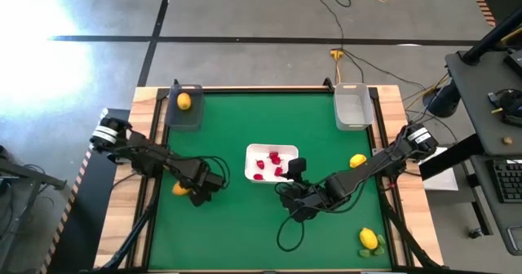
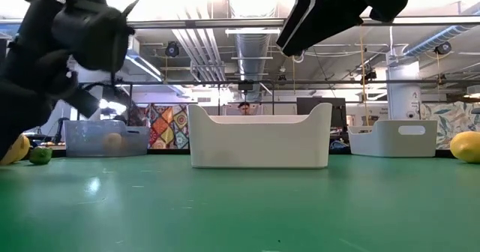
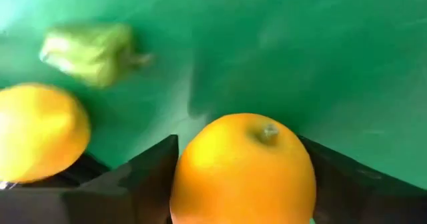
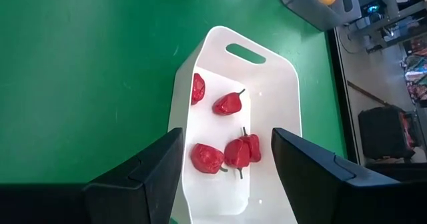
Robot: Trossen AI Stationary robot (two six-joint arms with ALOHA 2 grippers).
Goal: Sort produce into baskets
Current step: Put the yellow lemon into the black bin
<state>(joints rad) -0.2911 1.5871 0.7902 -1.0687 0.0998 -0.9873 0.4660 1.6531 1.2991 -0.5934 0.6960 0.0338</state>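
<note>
An orange (image 3: pixel 243 174) is between the fingers of my left gripper (image 1: pixel 198 191), at the table's left. A yellow lemon (image 3: pixel 37 134) and a small green piece (image 3: pixel 90 51) lie beside it. In the low view they show as the lemon (image 2: pixel 15 148) and the green piece (image 2: pixel 40 156). My right gripper (image 4: pixel 227 141) hangs open above the white tray (image 4: pixel 267 71), where several red peppers (image 4: pixel 230 104) lie. The dark bin (image 1: pixel 183 115) at the far left holds one yellow-orange fruit (image 1: pixel 184 102). My left gripper has the orange between its two fingers, which lie against its two opposite sides (image 3: pixel 181 177). The fingers (image 3: pixel 150 181) come steeply from above. The stem dimple (image 3: pixel 268 132) faces up. I cannot tell whether the orange is off the green mat.
The clear bin (image 1: pixel 353 111) stands at the far right. One lemon (image 1: pixel 357 161) lies right of the tray. Another lemon (image 1: pixel 369 239) and a green piece (image 1: pixel 364 252) lie near the front right corner. Cables loop on the mat below my right arm (image 1: pixel 289 233).
</note>
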